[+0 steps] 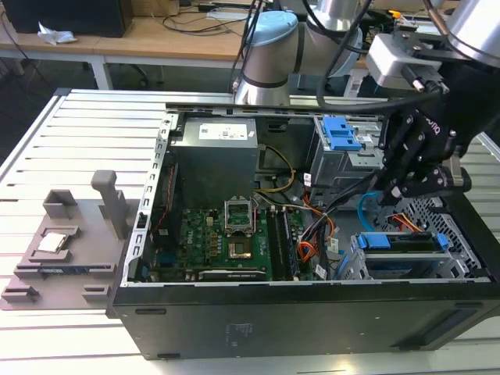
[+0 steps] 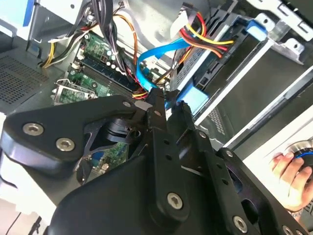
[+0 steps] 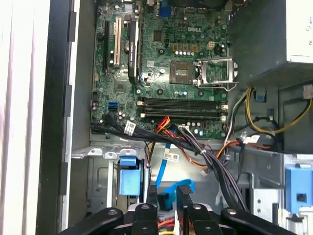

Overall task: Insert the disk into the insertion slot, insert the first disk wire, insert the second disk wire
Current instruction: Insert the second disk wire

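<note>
Disk (image 1: 398, 243) already seated in the insertion slot (image 1: 353, 264), step one logged done; my fingers (image 3: 151, 198) are part open, close to the blue disk wire (image 3: 162, 172) just above it, and I judge both wire insertions outstanding.

Your arm (image 1: 269, 47) is reaching across toward the exterior view's right, with its wrist (image 1: 406, 66) bending downward. Your gripper (image 1: 388, 197) is pointing down. In both wrist views its fingers (image 2: 157, 105) (image 3: 150, 196) are standing close together, with a gap between them and a blue wire (image 3: 176, 188) close by.
</note>
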You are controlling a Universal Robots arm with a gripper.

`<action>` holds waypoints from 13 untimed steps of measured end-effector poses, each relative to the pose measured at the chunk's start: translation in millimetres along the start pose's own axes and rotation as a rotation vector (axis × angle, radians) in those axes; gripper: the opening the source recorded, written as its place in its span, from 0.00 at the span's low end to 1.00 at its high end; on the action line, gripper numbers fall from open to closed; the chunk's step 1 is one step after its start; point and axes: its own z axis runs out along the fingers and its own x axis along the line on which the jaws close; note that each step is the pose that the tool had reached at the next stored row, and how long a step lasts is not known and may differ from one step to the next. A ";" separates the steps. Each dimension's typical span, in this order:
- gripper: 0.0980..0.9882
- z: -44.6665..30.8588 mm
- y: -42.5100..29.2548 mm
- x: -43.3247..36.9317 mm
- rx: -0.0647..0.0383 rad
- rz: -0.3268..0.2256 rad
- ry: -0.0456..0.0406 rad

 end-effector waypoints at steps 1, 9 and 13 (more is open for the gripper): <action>0.23 1.9 0.6 -0.2 -0.001 -0.011 0.0011; 0.14 3.3 0.6 -0.2 -0.002 -0.031 0.0084; 0.07 3.4 0.6 -0.2 -0.002 -0.031 0.0087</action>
